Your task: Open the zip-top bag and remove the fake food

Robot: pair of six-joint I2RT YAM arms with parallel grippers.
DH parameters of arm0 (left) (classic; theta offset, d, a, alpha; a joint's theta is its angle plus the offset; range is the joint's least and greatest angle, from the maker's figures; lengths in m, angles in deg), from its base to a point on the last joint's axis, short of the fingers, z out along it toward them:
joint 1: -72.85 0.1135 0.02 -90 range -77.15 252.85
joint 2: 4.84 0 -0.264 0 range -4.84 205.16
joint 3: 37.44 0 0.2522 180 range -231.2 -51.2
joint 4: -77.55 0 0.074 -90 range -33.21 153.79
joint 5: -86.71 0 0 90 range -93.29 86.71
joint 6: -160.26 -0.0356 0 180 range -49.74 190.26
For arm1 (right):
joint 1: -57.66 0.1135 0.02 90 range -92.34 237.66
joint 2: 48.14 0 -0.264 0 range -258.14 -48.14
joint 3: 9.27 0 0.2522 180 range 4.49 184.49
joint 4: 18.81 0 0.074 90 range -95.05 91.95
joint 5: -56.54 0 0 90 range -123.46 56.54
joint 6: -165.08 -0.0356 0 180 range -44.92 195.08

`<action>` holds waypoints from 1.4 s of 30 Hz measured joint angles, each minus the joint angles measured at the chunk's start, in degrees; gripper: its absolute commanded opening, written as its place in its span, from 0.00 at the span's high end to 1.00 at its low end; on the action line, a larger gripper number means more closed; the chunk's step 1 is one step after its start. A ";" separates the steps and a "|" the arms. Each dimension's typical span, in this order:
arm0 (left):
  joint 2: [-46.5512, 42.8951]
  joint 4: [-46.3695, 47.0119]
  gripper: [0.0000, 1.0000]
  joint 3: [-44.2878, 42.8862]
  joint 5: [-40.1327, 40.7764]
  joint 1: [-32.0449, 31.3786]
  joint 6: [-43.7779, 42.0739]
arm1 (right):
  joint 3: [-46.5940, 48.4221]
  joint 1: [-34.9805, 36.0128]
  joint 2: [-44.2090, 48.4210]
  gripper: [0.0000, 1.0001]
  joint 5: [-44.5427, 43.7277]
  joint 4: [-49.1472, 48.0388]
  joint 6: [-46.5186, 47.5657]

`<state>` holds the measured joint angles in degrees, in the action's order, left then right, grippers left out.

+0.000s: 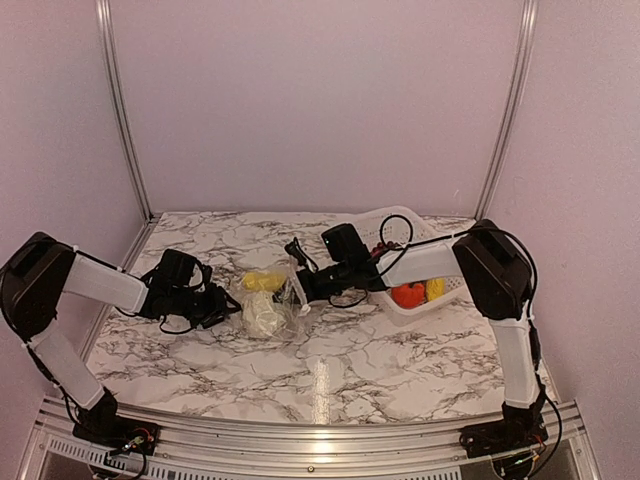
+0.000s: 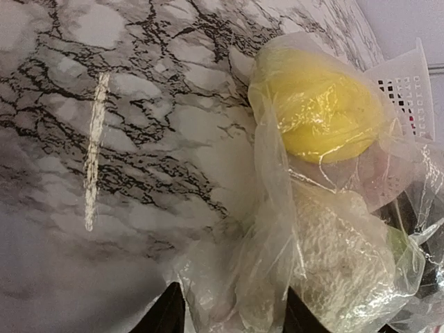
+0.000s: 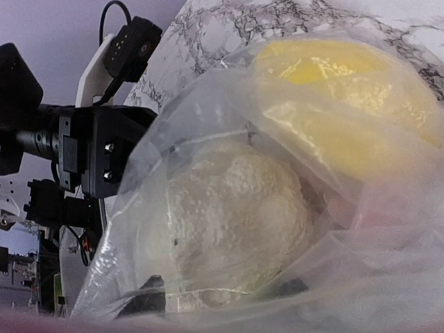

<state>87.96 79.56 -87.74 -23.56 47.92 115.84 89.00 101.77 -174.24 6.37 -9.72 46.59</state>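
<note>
Bag: I see the clear bag (image 1: 268,305) on the bench (image 1: 350,365) at centre frame, between both arms.
Left end effector (image 2: 232,316): spread, fingers either side of the bag's loose left edge.
Right end effector (image 1: 303,290): at the bag's right side; I cannot tell its state.
Bag contents: yellow piece (image 2: 326,118), cream-white piece (image 3: 236,215).
Basket (image 1: 400,215): right of centre, holding an orange-red piece (image 1: 407,295).

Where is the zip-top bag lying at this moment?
In the top view the zip-top bag lies on the marble table near its centre, between the left gripper and the right gripper, left of the white basket.
</note>
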 measured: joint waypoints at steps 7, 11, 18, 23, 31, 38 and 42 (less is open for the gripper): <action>4.31 0.15 1.00 -1.36 -0.15 0.02 0.35 | -1.29 -1.64 -0.02 0.54 0.92 -0.42 0.22; 5.79 -0.46 1.00 -2.58 -0.44 0.02 -0.22 | -1.44 -2.86 -0.02 0.56 -0.61 0.59 0.55; 7.34 -2.86 1.00 -5.57 -0.26 0.02 -2.54 | 2.34 -1.99 -1.99 0.47 -2.47 2.80 0.81; 7.74 -4.02 1.00 -6.49 -0.28 0.02 -3.21 | 6.16 -0.11 -3.85 0.38 -2.80 5.22 2.23; 8.24 -4.04 1.00 -6.95 -0.39 -0.04 -3.15 | 8.68 0.50 -5.79 0.38 0.46 6.21 3.34; 8.81 -3.52 1.00 -7.34 -0.87 -0.20 -2.16 | 10.64 1.05 -6.36 0.90 4.68 7.23 3.82; 8.81 -3.54 1.00 -7.34 -0.90 -0.22 -2.08 | 11.19 1.03 -6.36 1.00 5.20 9.09 4.46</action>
<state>96.77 76.02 -95.08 -24.45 47.71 113.77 100.19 102.80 -180.60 11.57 -0.62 51.05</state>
